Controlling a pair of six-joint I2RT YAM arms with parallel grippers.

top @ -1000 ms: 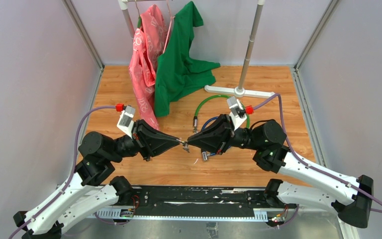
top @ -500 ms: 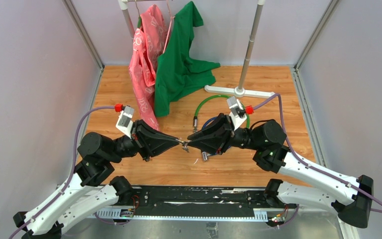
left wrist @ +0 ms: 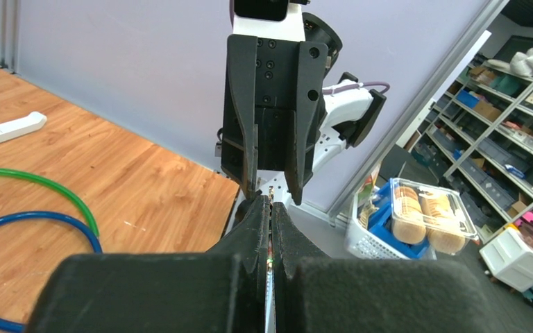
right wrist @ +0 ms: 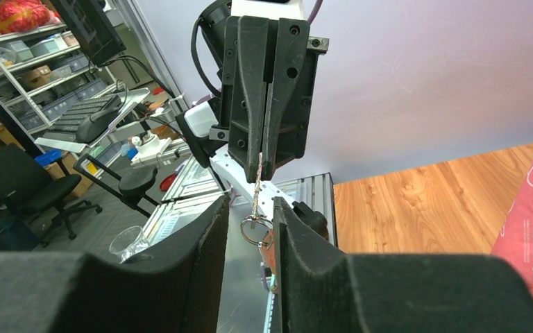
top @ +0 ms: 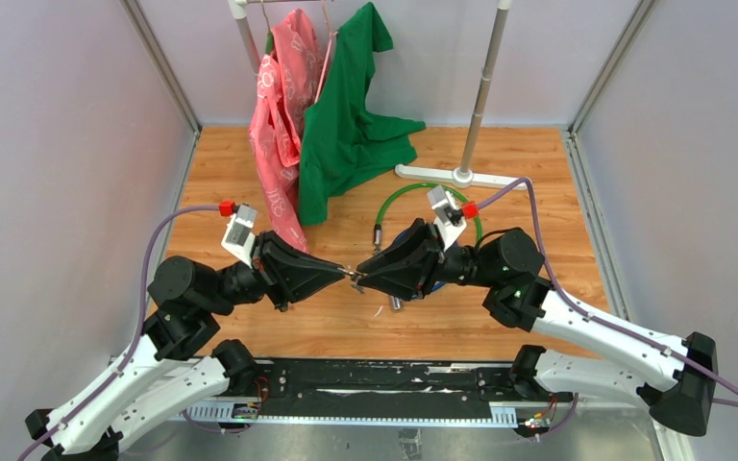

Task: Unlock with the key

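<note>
My left gripper (top: 348, 274) is shut on a thin silver key (right wrist: 259, 177). From it hang a key ring (right wrist: 255, 229) and a copper-coloured piece (right wrist: 269, 251). My right gripper (top: 361, 278) faces it tip to tip above the wooden floor. It is open, with the ring hanging between its fingers (right wrist: 201, 250) and the copper piece against the right-hand one. In the left wrist view my shut fingers (left wrist: 257, 229) point at the open right gripper (left wrist: 271, 189). A green cable lock (top: 396, 195) and a blue cable (left wrist: 48, 220) lie on the floor behind; the lock body is mostly hidden under the right gripper.
A green shirt (top: 346, 125) and a pink garment (top: 279, 115) hang from a rack at the back. The rack's white pole and foot (top: 463, 175) stand at the back right. Grey walls close in left and right.
My right gripper has moved left toward the left gripper, so its open fingertips now reach around the hanging key ring. The left gripper has hardly moved.
</note>
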